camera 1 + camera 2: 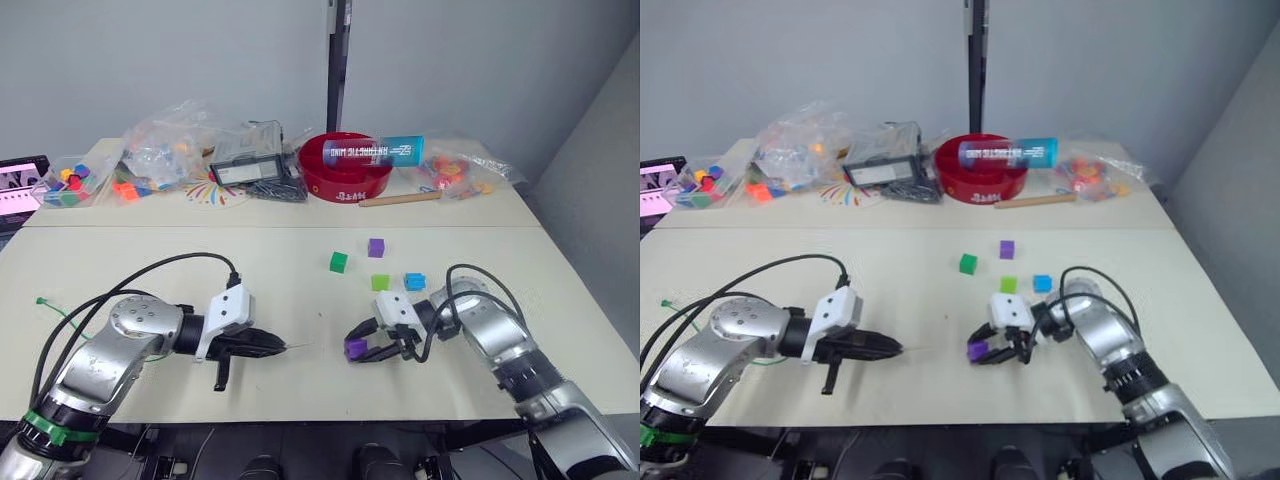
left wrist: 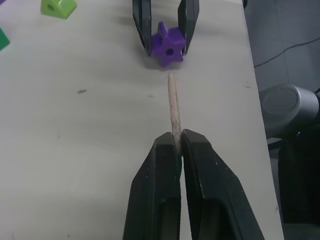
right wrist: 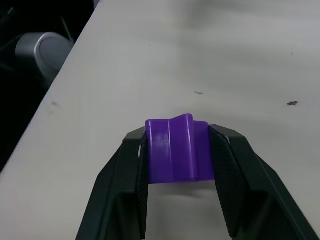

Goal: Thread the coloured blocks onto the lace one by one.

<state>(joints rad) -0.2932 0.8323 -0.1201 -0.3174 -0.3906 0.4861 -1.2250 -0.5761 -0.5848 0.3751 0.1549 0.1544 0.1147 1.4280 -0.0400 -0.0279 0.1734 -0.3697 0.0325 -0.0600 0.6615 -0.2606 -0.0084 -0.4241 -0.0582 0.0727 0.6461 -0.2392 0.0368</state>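
The first threading looks to be in hand. The left gripper [image 2: 176, 145] is clamped on the pale stiff tip [image 2: 173, 107] of the lace [image 1: 62, 312], which pokes out ahead of the fingers toward a purple block [image 2: 169, 47]. The right gripper [image 1: 372, 347] is pinched on that purple block, holding it low over the table [image 1: 300, 400] at about 5 o'clock of the work area. In the left wrist view the block's hole faces the tip, and a short gap remains between them; the tip sits nearly in line with the hole.

The next move calls for closing that gap along the tip's own axis, with the hole kept square to it, since a small sideways error would likely butt the tip against the block's face. Once through, one gripper would probably have to let go and regrip.

The other blocks wait loose on the table toward 1 o'clock of the held one: a dark green block [image 1: 339, 262], a second purple block [image 1: 376, 247], a light green block [image 1: 380, 283] and a blue block [image 1: 414, 281], the last two near each other. The lace's green string trails off toward 9 o'clock.

The table is pale and matt, with a seam across it. Beyond the seam, toward 12 o'clock, lie clear bags of mixed pieces [image 1: 160, 155] and a red bowl [image 1: 345, 175] carrying a blue can [image 1: 380, 152], all against a plain grey wall [image 1: 150, 60].
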